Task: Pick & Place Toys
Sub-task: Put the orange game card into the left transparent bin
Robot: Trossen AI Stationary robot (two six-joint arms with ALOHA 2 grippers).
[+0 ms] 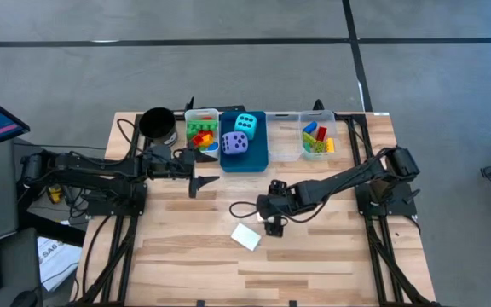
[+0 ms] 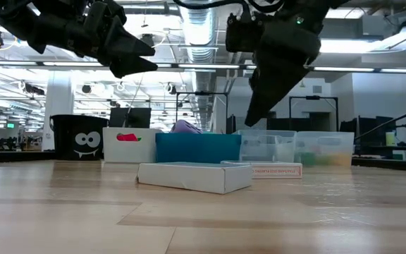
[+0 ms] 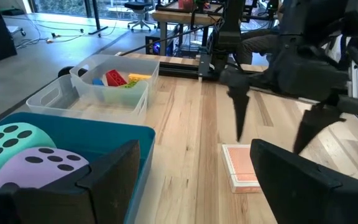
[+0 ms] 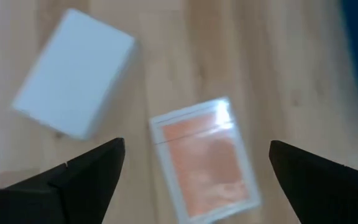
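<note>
From above, your right gripper [image 1: 274,223] hangs over mid-table, with a white box [image 1: 246,236] just beside it and bare wood all round; the table's near edge is well apart. Your left gripper [image 1: 208,181] waits near the blue bin [image 1: 257,159], which holds the cyan die [image 1: 246,123] and purple die [image 1: 234,144].

Low down, the right gripper [image 2: 254,113] is clear above the box [image 2: 193,176].

Left wrist: jaws spread wide, holding nothing, dice [image 3: 39,165] just beside them.

Right wrist: jaws wide, an orange-faced card pack [image 4: 205,159] lies between the fingertips [image 4: 104,157], untouched, with the white box [image 4: 74,81] just beyond.
</note>
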